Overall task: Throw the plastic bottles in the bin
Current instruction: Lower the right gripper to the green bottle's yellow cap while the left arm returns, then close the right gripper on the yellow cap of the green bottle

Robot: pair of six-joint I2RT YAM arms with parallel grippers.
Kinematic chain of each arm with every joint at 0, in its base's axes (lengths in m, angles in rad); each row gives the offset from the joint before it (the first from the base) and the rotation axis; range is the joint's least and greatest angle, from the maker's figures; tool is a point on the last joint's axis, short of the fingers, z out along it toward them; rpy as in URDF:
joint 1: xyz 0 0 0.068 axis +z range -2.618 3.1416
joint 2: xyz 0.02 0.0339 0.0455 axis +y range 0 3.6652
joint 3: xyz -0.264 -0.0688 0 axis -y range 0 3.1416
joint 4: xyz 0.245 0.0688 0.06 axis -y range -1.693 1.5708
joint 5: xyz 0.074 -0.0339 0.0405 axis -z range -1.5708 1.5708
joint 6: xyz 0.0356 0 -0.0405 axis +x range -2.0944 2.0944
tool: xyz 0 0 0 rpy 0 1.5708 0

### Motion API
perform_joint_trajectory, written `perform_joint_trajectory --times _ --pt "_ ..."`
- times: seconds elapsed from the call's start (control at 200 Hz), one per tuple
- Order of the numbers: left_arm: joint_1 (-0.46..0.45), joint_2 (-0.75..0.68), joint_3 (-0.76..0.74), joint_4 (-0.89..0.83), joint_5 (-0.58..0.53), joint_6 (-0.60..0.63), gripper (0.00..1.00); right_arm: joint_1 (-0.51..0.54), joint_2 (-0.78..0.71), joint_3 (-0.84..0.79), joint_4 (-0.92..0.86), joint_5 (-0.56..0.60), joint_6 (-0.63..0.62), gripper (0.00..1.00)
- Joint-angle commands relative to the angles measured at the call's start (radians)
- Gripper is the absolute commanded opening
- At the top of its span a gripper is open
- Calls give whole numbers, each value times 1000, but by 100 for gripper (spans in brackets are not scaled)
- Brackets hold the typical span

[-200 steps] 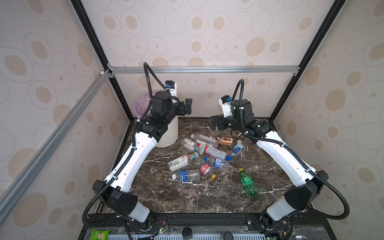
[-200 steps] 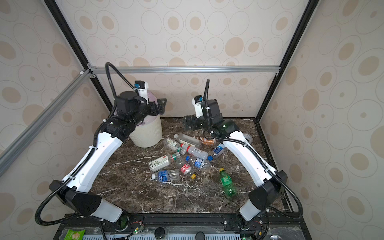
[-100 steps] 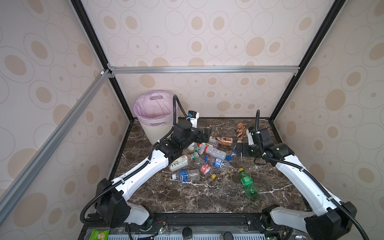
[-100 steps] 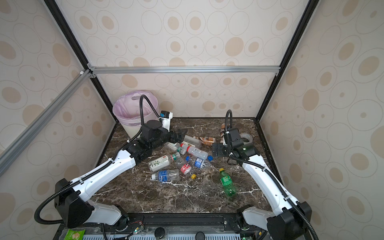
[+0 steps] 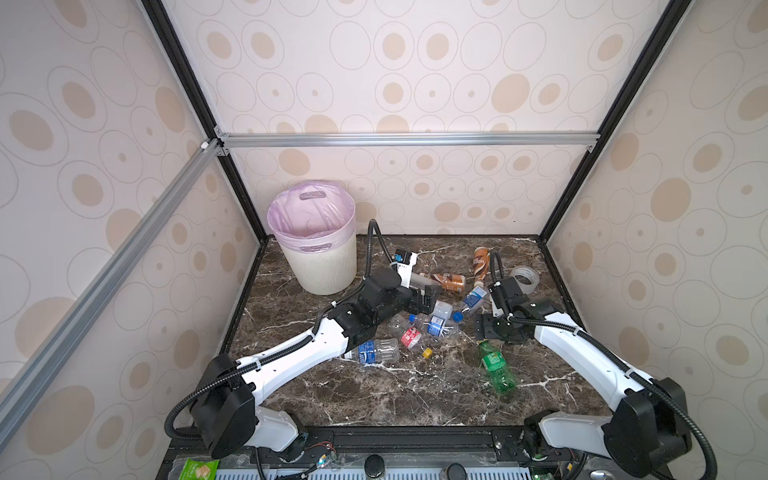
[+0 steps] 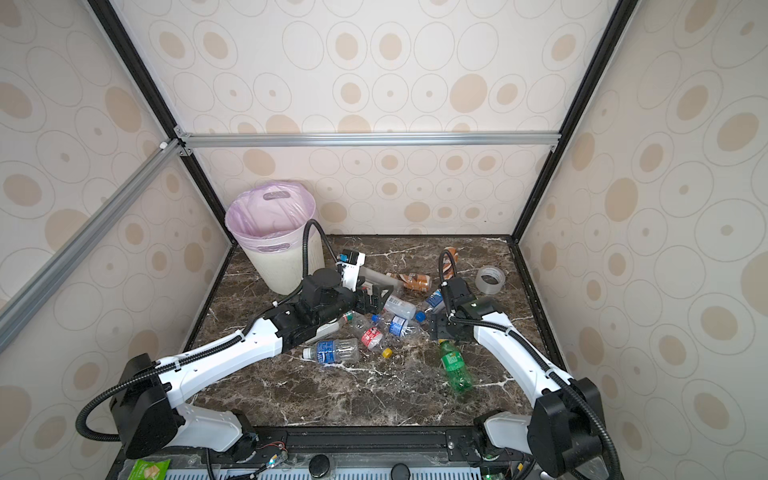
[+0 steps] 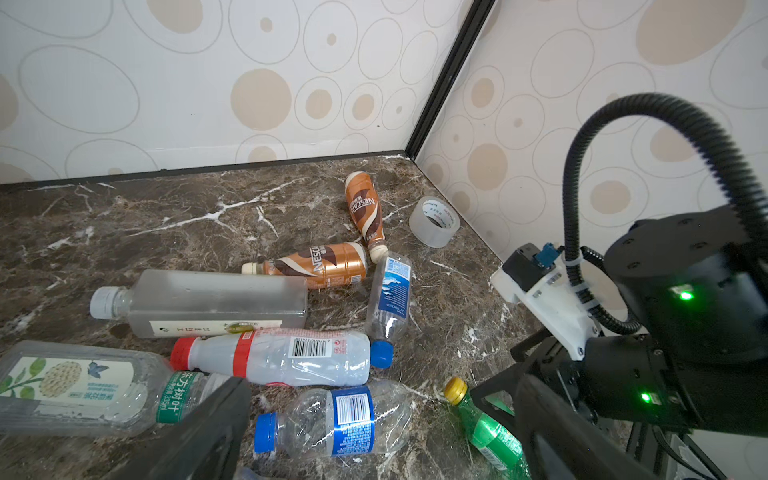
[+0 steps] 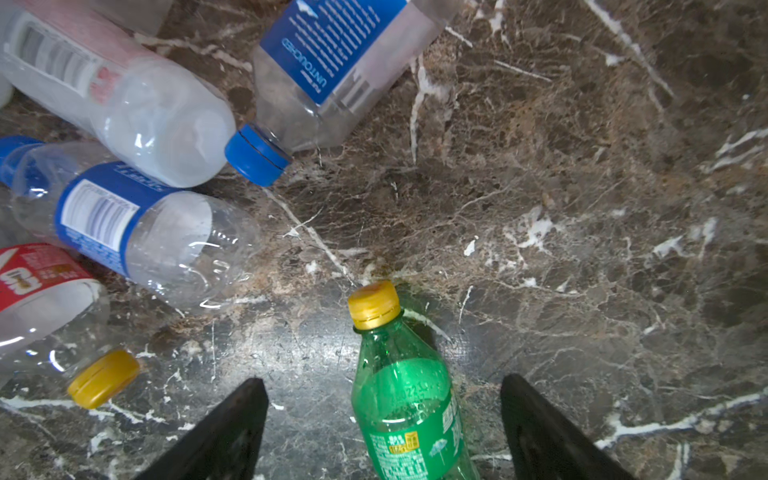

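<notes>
The bin (image 5: 328, 270) sits in the far left corner, and all I can see inside it is the pink liner (image 5: 309, 212). The bottles (image 5: 434, 324) are lying loose on the marble tabletop (image 5: 374, 399). The left gripper (image 7: 378, 434) hangs wide open over the pile. The right gripper (image 8: 384, 432) has its jaws apart either side of the green bottle (image 8: 405, 399), not touching it.

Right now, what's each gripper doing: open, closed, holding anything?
Left gripper: open, holding nothing.
Right gripper: open, jaws either side of the green bottle, not gripping it.
</notes>
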Motion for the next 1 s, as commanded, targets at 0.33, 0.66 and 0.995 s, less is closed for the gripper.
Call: perform_joint_trajectory --times 0.33,0.66,0.995 --pt "-12 -59 -93 73 -3 -48 99 -6 130 -2 -15 -10 -79 75" --pt "-13 -42 -92 49 -2 -48 99 -5 226 9 18 -49 -103 67" --pt "-13 -11 -62 31 -1 -30 99 -5 301 23 52 -29 -105 59"
